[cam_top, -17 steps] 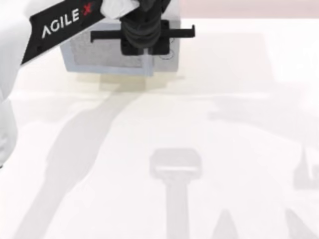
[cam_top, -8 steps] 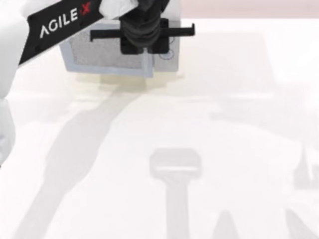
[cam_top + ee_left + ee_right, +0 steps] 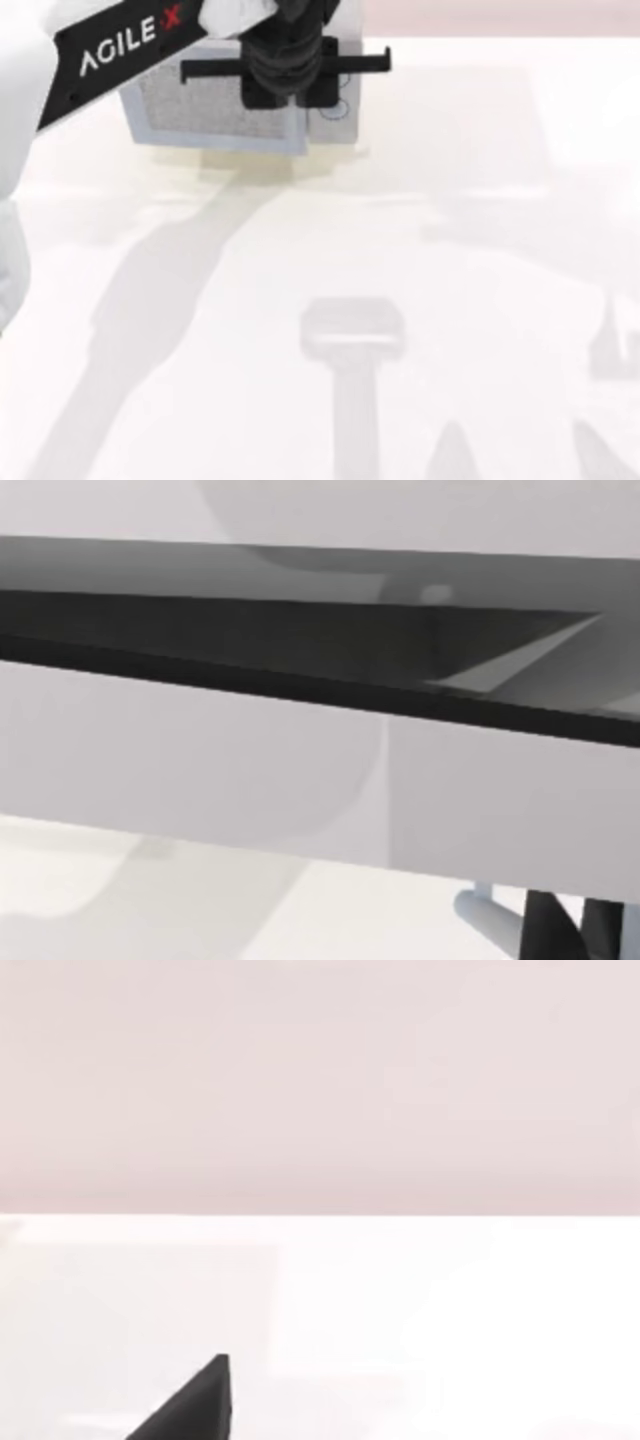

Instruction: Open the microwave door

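The light-grey microwave [image 3: 345, 130] stands at the far edge of the table, left of centre. Its door [image 3: 200, 105], with a speckled mesh window, stands slightly ajar, its handle side swung out from the body. My left gripper [image 3: 297, 105] reaches down in front of it at the handle side. In the left wrist view the door's edge [image 3: 250, 770] crosses the picture with the dark opening [image 3: 300, 640] behind it. There the black fingers [image 3: 550, 930] are shut on the pale bar handle [image 3: 485, 915]. My right gripper [image 3: 200, 1405] shows only as a black wedge over the table.
A round knob [image 3: 335, 108] marks the control panel to the right of the door. The pale table [image 3: 400, 260] stretches in front of the microwave and carries only arm shadows. A pinkish wall [image 3: 320, 1080] rises behind the table.
The door's handle side has swung a little farther out from the microwave body, with my left gripper still on the handle. The right arm has not moved.
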Motion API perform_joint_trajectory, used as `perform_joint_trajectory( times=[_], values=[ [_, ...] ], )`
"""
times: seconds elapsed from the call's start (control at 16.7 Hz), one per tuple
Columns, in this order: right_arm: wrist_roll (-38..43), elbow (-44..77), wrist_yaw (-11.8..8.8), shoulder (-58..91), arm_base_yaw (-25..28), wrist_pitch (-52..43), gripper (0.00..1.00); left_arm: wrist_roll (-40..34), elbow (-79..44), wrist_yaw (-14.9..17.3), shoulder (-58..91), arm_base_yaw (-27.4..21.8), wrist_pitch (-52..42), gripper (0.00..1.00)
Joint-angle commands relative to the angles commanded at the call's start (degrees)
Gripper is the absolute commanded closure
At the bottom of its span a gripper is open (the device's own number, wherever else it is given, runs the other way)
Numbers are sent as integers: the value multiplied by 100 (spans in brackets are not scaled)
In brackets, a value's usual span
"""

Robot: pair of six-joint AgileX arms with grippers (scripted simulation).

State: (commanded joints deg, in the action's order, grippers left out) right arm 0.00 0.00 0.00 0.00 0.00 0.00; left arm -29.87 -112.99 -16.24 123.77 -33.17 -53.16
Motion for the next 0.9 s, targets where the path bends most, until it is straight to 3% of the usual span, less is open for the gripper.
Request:
perform_joint_trajectory(
  times=[0.6,0.9],
  values=[
    [0,0,0,0,0,0,0,-10,27,34,23,-31,18,100],
    [0,0,0,0,0,0,0,349,619,175,-337,25,278,100]
  ],
)
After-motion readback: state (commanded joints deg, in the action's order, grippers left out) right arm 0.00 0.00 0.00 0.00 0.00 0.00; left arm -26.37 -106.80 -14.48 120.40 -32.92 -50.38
